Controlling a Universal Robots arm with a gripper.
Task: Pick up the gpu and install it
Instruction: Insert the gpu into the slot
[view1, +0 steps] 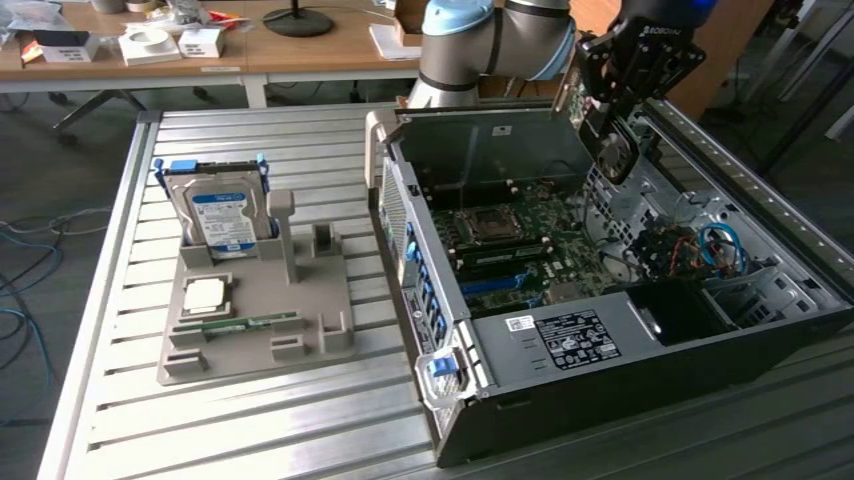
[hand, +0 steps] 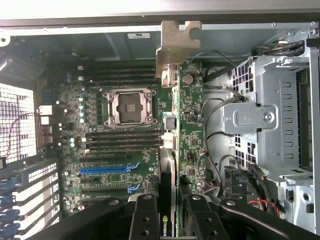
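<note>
Above the open computer case, the gpu hangs clear of the motherboard. In the exterior view it is between 1 and 2 o'clock from the CPU socket. The end effector is clenched on the card and holds it upright on its edge.

I judge that the pick is done and the install is in hand. Seating the card calls for its lower edge to line up with a blue expansion slot, and its metal bracket with the rear openings.

The gpu is thin, with a dark face and a round fan; edge-on it shows a green board. At 9 o'clock from the case, a hard drive stands in a gray fixture on the desk.
</note>
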